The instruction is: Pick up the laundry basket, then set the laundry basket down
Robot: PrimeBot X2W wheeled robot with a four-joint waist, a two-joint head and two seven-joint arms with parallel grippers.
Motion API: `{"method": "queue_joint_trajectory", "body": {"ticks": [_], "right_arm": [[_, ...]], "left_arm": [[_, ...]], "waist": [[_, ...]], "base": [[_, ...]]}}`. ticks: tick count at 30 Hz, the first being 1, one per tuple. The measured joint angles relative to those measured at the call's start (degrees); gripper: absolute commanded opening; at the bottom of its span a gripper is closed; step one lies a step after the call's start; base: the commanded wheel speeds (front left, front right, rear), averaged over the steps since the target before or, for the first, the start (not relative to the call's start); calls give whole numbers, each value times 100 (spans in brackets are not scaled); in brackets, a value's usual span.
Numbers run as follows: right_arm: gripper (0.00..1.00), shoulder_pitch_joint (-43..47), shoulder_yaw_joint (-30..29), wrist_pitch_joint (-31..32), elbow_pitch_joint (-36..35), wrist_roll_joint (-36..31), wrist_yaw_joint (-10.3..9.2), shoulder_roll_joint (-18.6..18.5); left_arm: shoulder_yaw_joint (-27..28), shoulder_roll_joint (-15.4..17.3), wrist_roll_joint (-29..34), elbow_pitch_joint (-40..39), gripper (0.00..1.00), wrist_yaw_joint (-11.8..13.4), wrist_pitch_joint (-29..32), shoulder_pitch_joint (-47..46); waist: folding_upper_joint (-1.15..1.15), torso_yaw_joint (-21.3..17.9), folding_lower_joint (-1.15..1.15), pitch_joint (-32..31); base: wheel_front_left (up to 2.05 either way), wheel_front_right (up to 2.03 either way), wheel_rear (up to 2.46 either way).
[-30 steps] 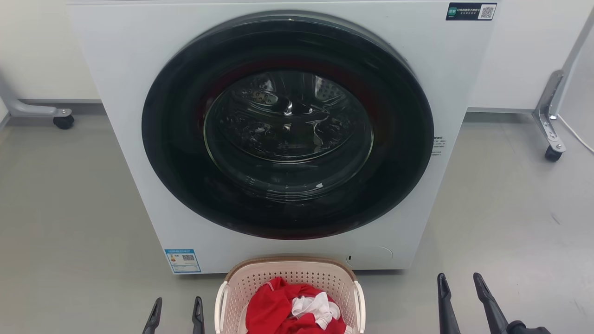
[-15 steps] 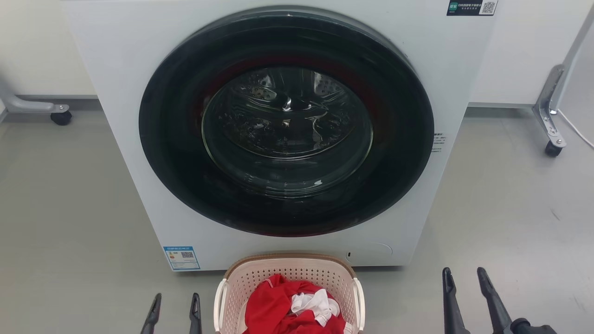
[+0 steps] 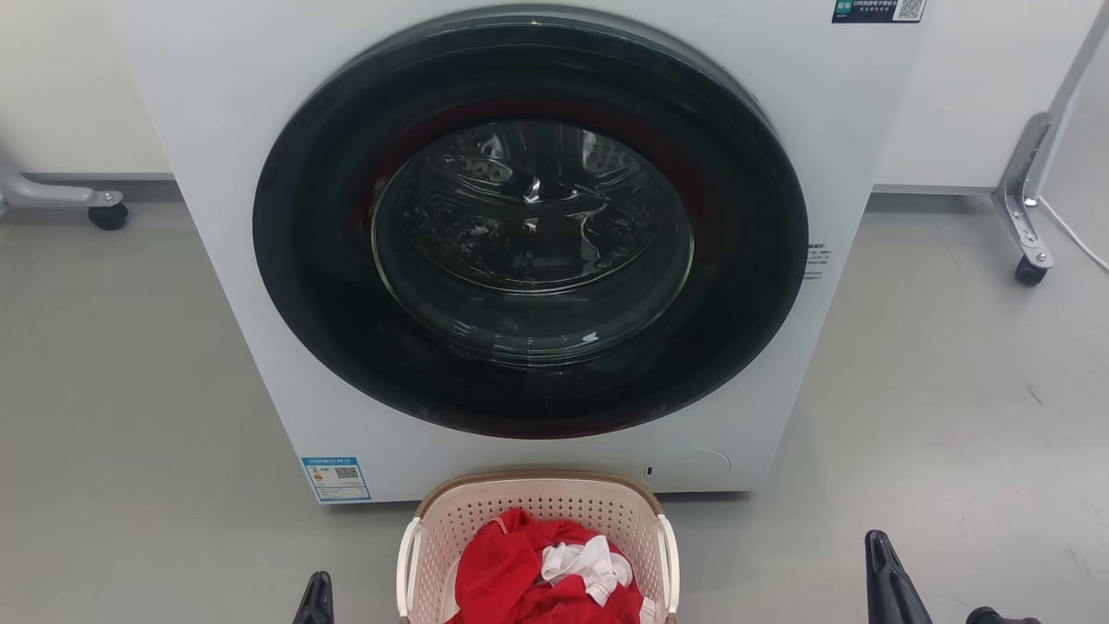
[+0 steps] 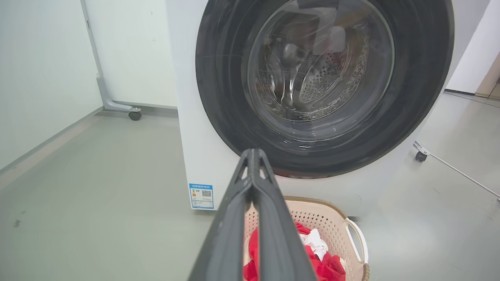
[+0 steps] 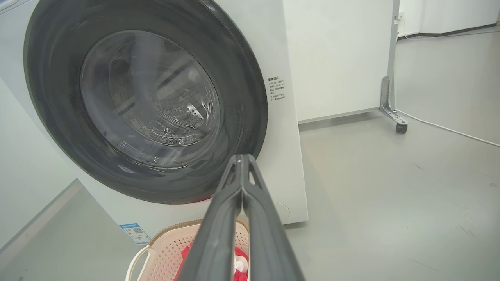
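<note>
Grey floor [image 3: 130, 390]: laundry basket [image 3: 537, 503], handles [image 3: 405, 563] left-right

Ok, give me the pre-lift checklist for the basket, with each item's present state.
1. Basket upright on the floor, in front of the washing machine: ok.
2. Left gripper open to take a handle: not ok, its fingers are closed together on nothing.
3. Right gripper open: not ok, closed and empty too.
4. White side handles uncovered: ok.
5. Clothes inside the rim all round: cannot tell, the near edge is out of frame.
6. Washer door shut and out of the way: ok.
</note>
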Motion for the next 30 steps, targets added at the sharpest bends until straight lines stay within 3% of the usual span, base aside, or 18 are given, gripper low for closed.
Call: {"method": "queue_joint_trajectory", "body": {"ticks": [30], "right_arm": [[0,-481,-653,657,517,2429,426,74]], "left_arm": [[504,-87,-2592,480,0,-428,672,-510]], "waist": [[0,-84,0,127]], "base": [[0,0,0]]}}
